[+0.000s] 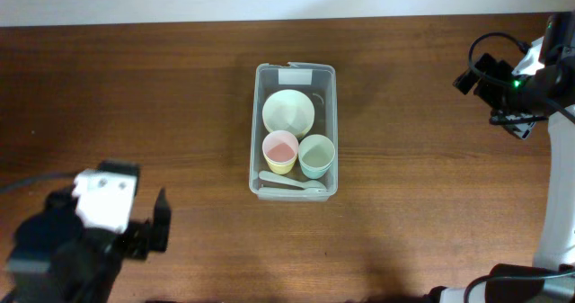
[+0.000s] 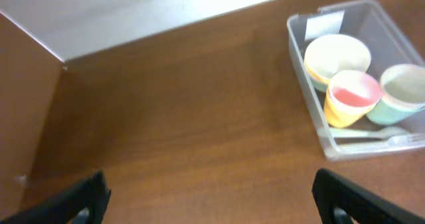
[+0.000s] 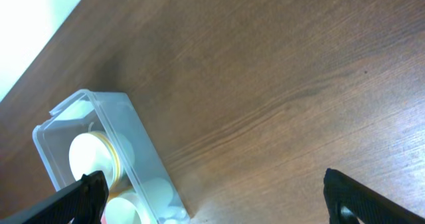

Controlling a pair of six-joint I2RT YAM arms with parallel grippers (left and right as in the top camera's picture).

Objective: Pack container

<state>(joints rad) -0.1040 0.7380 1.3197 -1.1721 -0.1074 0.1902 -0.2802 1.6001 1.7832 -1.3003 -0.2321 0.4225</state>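
In the middle of the wooden table (image 1: 135, 96) stands the container (image 1: 254, 132), label end toward the far edge, holding a pale bowl (image 1: 288, 111) at that end, a yellow cup (image 1: 279, 150) with a pink inside beside a pale green cup (image 1: 316, 155), and a white spoon (image 1: 292, 182) along the near wall. The left gripper (image 2: 209, 201) at the front left and the right gripper (image 3: 216, 201) at the far right both have fingers spread wide, hold nothing, and sit well apart from the bin. Packing looks done or nearly so; the likeliest slip is a finger reaching in, clipping the rim and sliding the light bin or toppling a cup
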